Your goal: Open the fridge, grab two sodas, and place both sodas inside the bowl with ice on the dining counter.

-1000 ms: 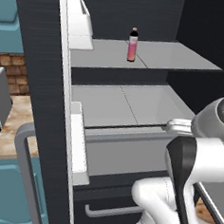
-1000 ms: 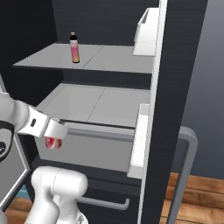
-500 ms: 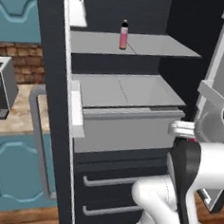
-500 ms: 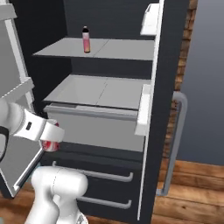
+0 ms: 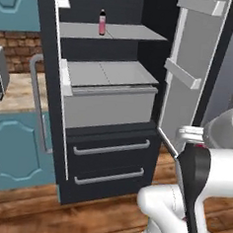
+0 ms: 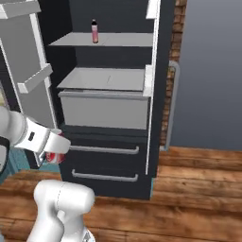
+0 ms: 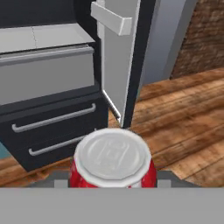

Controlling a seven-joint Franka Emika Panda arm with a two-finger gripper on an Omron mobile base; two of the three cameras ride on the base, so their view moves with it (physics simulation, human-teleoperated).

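red can (image 7: 113,164) sat clamped in the jaws, pale top up; a stiff, light, slippery cylinder, best held mid-body. pink bottle (image 5: 102,22) waited on the fridge (image 5: 113,118) shelf, far above the jaws.

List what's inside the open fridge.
In the fridge, one pink bottle stands on the top shelf. The shelf below looks bare. The bin and two closed drawers hide their contents.
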